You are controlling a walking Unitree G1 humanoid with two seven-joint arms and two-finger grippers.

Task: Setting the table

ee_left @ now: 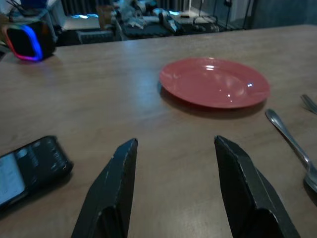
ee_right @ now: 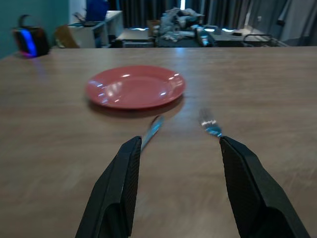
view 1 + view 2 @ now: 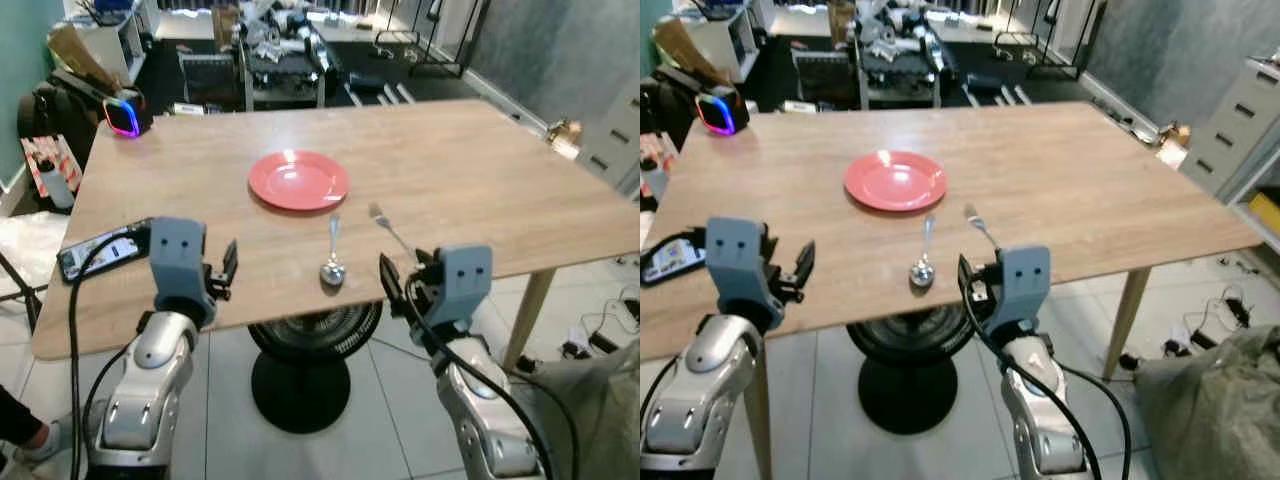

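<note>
A red plate lies on the wooden table, a little left of its middle. Just in front of the plate lie a spoon, bowl toward me, and to its right a fork, tines toward the plate. My left gripper hovers at the table's near edge, left of the spoon, open with nothing in it. My right gripper is held at the near edge just in front of the fork's handle, also open and empty; between its fingers I see the spoon and fork.
A black phone lies at the table's near left edge, beside my left wrist. A speaker with a glowing ring stands at the far left corner. A black round-based fan stands under the table. Clutter fills the room behind; a grey bag lies on the floor at right.
</note>
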